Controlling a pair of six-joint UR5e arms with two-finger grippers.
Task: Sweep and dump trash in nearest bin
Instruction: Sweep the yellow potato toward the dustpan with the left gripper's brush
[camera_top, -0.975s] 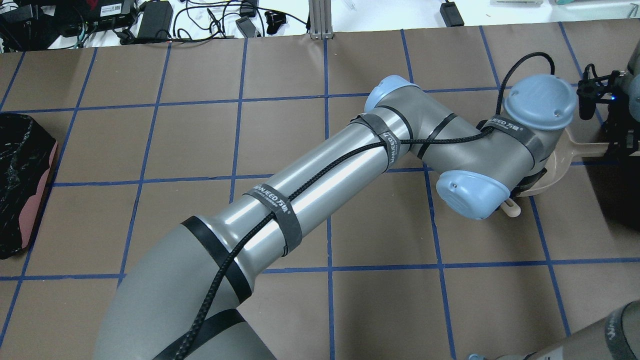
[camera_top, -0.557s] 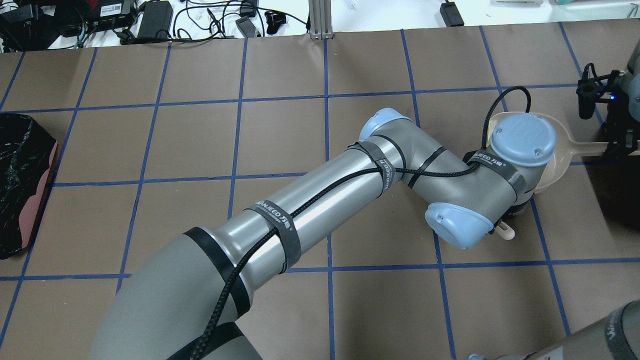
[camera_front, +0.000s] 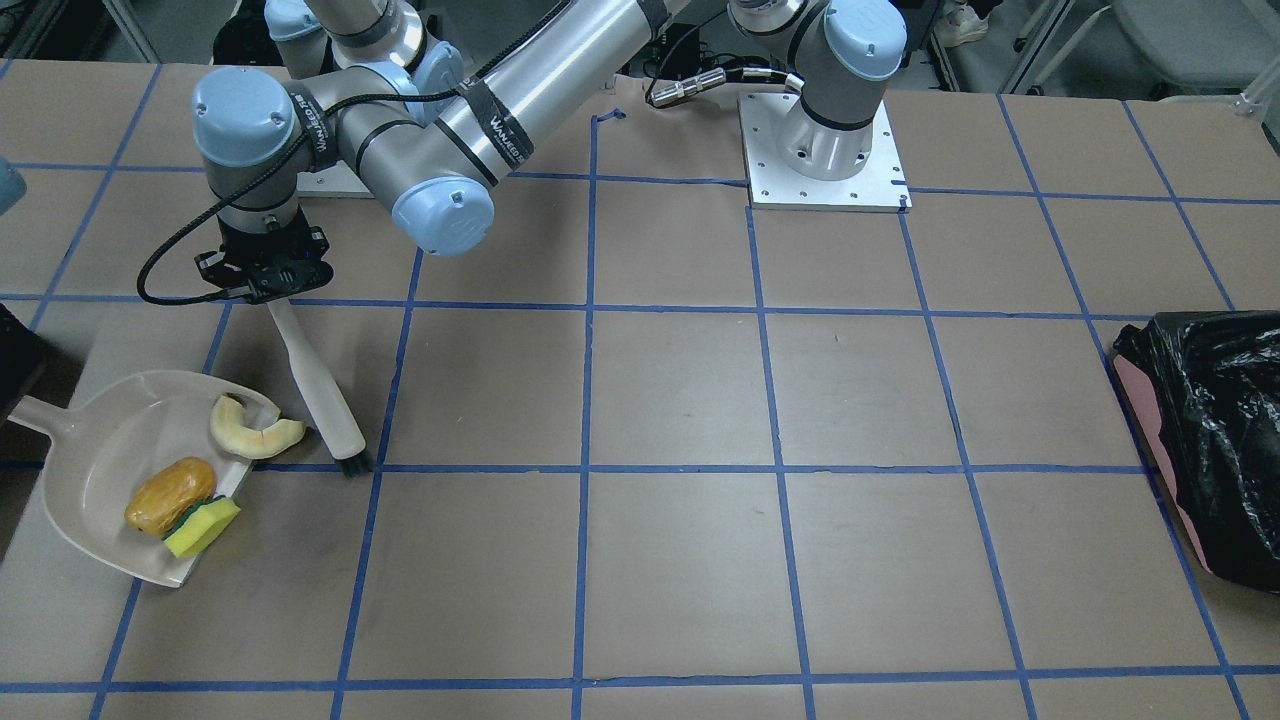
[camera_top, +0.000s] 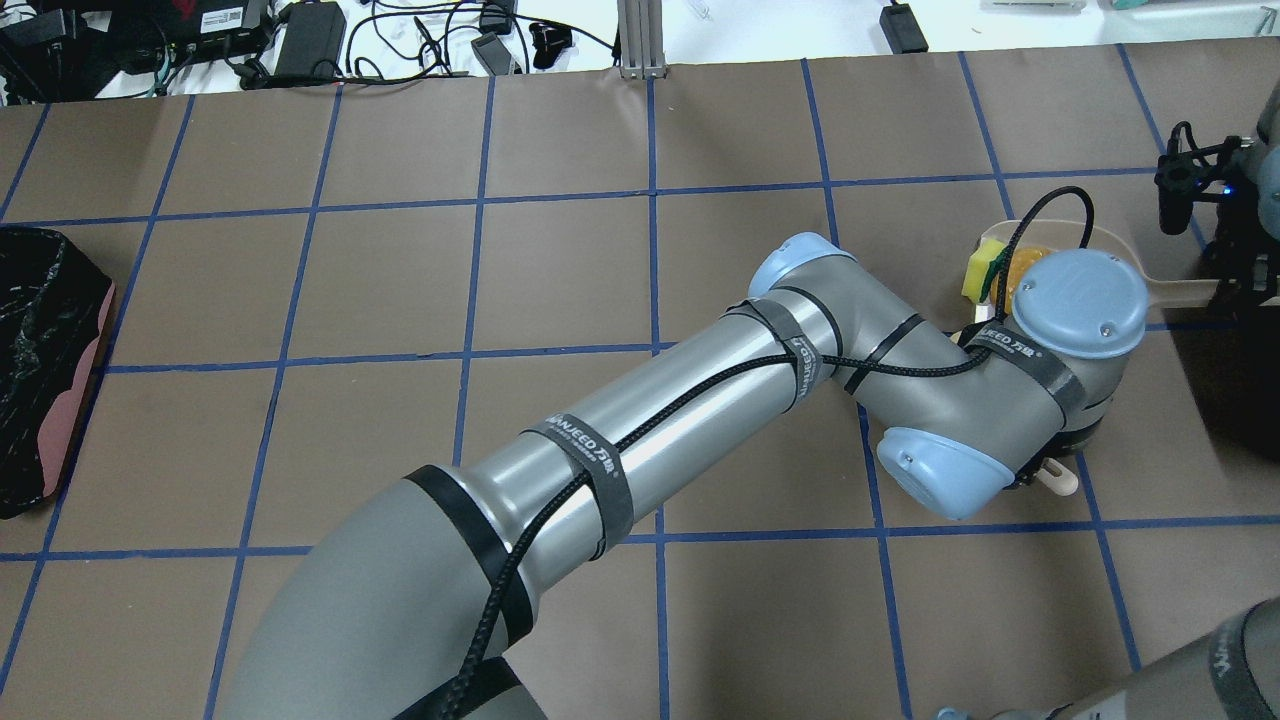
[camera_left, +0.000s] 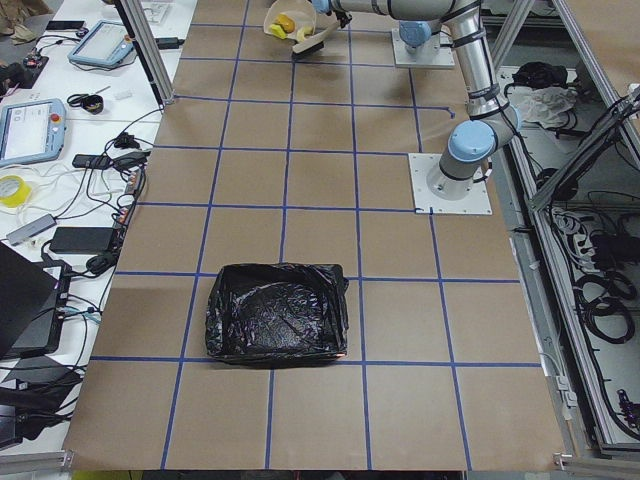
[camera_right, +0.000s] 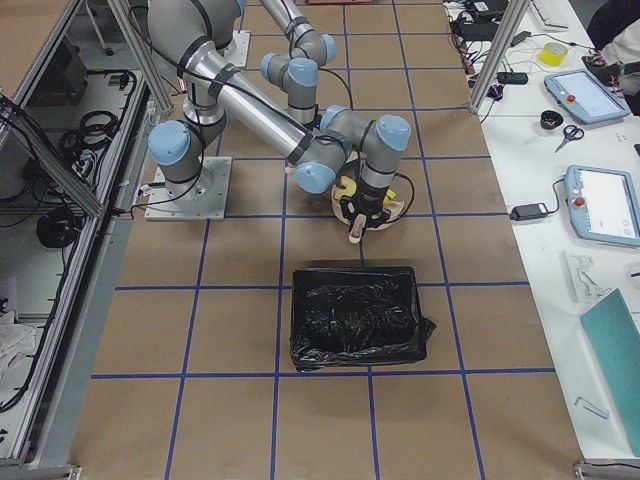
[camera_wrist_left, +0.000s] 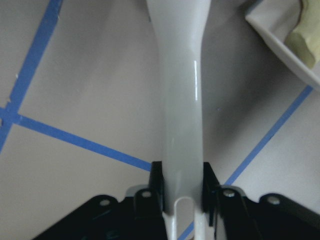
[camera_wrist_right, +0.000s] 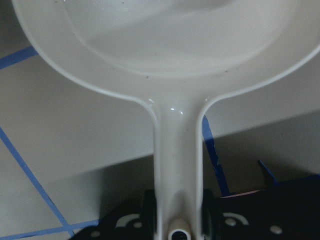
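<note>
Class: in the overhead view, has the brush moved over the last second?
Yes. The brush handle end now lies nearer the robot, closer to the blue tape line.

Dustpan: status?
Left gripper shut on brush, right gripper shut on dustpan. Potato, sponge in dustpan; slice half over lip, bristles beside it. Bin far from dustpan.

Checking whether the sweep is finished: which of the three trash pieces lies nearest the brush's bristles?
The pale yellow crescent slice, at the beige dustpan's lip beside the white brush; the yellow-brown lump and green-and-yellow sponge piece lie farther from it.
</note>
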